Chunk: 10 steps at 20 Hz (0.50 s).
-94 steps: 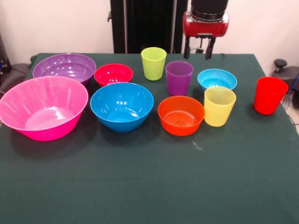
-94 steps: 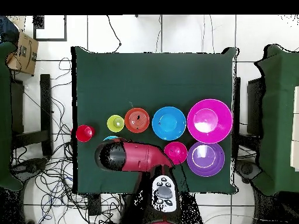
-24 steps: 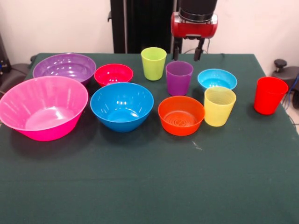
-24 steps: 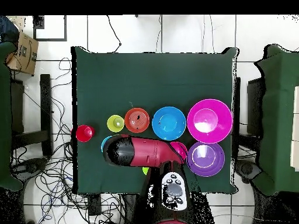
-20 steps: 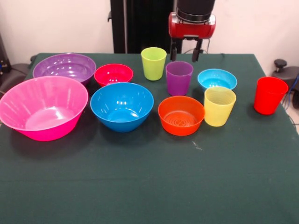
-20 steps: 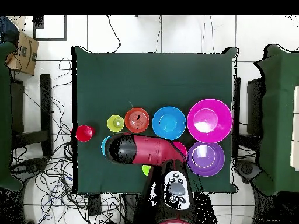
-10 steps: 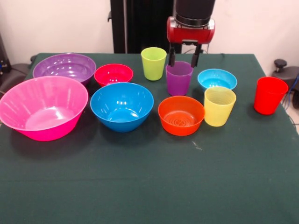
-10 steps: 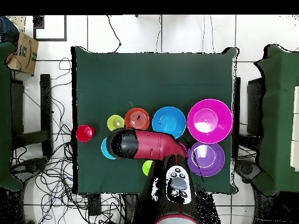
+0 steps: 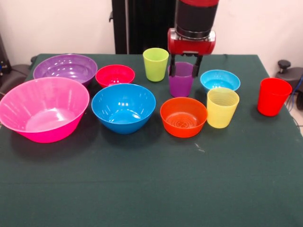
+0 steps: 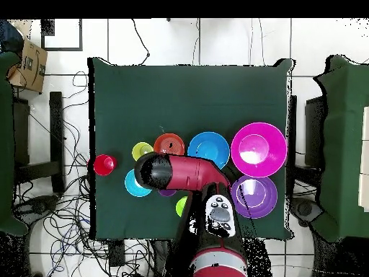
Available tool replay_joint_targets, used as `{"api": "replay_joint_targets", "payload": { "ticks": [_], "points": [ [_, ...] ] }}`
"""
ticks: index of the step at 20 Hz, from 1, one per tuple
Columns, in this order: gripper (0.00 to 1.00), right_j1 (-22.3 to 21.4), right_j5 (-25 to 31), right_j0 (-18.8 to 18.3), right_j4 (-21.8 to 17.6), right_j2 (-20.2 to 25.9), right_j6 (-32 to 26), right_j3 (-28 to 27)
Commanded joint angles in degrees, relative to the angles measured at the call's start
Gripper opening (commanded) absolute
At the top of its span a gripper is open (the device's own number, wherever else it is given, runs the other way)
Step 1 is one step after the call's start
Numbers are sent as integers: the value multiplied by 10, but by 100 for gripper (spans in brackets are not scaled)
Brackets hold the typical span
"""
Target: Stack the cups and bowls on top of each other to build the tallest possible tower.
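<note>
My gripper (image 9: pixel 184 72) is open, its fingers lowered on either side of the translucent purple cup (image 9: pixel 181 87); I cannot tell whether they touch it. Around it stand the lime cup (image 9: pixel 155 64), yellow cup (image 9: pixel 222 108) and red cup (image 9: pixel 273 96). The bowls sit apart on the cloth: pink (image 9: pixel 43 109), purple (image 9: pixel 65 68), red (image 9: pixel 115 75), blue (image 9: pixel 123 106), orange (image 9: pixel 183 117), light blue (image 9: pixel 220 80). No tower shows; each piece stands alone. In the overhead view the arm (image 10: pixel 180 174) hides the gripper and most of the purple cup (image 10: pixel 167 192).
The green-clothed table (image 9: pixel 151 189) has open cloth along its near half in the front view. Overhead, cables lie on the floor (image 10: pixel 65 130) to the left and dark chairs (image 10: pixel 339 144) flank the table.
The gripper has moved left from behind the light blue bowl and come down, so its fingers now straddle the purple cup's rim. No cup or bowl has shifted.
</note>
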Motion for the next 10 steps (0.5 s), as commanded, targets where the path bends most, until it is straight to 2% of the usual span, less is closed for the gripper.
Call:
{"api": "replay_joint_targets", "payload": {
  "ticks": [1,5,10],
  "points": [
    [100,44,11,-4,-47,37,6,-49],
    [100,68,-15,-7,-46,42,12,-54],
    [100,68,-12,-7,-47,42,13,-58]
  ]
}}
